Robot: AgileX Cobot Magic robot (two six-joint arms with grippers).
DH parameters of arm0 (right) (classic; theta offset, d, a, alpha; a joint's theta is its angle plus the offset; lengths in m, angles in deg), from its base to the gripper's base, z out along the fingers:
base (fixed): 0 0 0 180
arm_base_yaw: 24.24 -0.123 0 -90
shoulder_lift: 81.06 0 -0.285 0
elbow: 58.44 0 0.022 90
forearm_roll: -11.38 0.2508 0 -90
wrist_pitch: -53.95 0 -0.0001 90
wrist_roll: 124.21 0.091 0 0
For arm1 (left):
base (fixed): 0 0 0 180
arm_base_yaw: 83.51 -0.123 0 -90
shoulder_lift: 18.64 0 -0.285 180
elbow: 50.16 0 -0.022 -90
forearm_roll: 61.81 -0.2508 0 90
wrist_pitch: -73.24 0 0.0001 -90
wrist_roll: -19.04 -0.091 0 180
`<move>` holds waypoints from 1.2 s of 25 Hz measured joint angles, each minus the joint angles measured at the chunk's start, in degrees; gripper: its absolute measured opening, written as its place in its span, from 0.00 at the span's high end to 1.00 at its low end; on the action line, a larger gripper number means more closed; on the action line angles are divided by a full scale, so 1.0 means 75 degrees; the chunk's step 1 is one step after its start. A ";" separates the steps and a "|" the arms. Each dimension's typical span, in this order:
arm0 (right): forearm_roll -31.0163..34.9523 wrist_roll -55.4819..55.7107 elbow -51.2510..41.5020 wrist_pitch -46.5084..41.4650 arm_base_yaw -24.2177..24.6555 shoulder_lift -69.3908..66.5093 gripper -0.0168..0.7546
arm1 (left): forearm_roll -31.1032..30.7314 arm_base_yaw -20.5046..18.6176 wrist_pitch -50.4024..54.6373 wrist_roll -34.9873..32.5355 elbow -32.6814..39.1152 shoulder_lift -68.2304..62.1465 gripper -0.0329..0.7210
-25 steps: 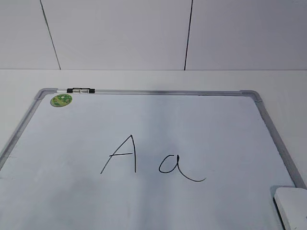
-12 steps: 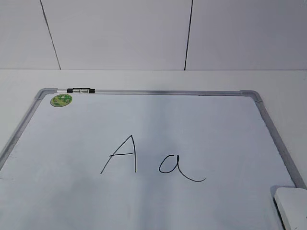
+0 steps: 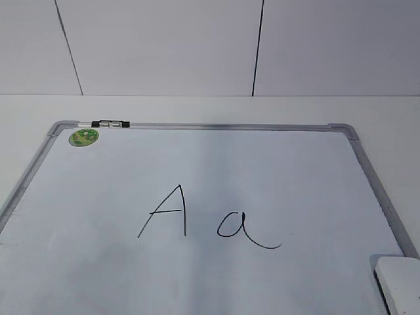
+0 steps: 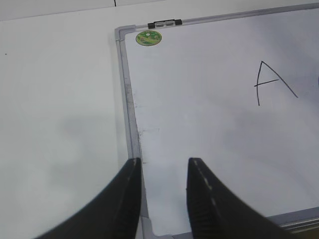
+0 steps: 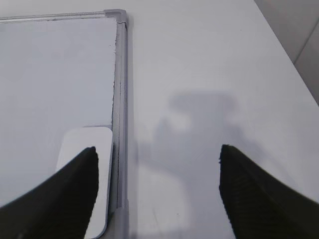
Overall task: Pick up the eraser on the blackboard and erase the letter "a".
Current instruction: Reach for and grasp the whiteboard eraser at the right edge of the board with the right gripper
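The blackboard [image 3: 262,177] is a white board with a grey frame, lying flat on the table. A thin black lowercase letter "a" [image 3: 239,226] with a trailing tail is drawn right of a capital "A" [image 3: 167,211]. The white eraser [image 3: 400,282] lies at the board's near right corner; in the right wrist view [image 5: 92,144] my left finger partly covers it. My right gripper [image 5: 157,154] is wide open above the board's right frame and the bare table. My left gripper [image 4: 164,167] is open and empty over the board's left edge. Neither gripper shows in the exterior view.
A round green sticker [image 3: 83,137] and a black-silver clip [image 3: 110,123] sit at the board's far left corner. The white table [image 5: 209,74] extends right of the board to an edge [image 5: 284,45]. A panelled wall [image 3: 164,46] stands behind.
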 joint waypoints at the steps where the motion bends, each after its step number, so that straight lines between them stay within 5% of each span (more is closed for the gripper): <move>1: 0.0016 0.0000 0.0053 0.0000 0.0000 0.0000 0.23 | 0.0000 0.0000 0.0000 0.0000 0.0000 0.0000 0.64; 9: 0.0329 0.0000 0.0921 0.0000 0.0000 -0.0120 0.23 | 0.0000 0.0000 0.0000 0.0000 0.0000 0.0000 0.64; 30: 0.2788 -0.0549 0.1785 -0.0880 -0.0007 -0.5006 0.23 | 0.0000 0.0000 0.0000 0.0000 0.0000 0.0000 0.65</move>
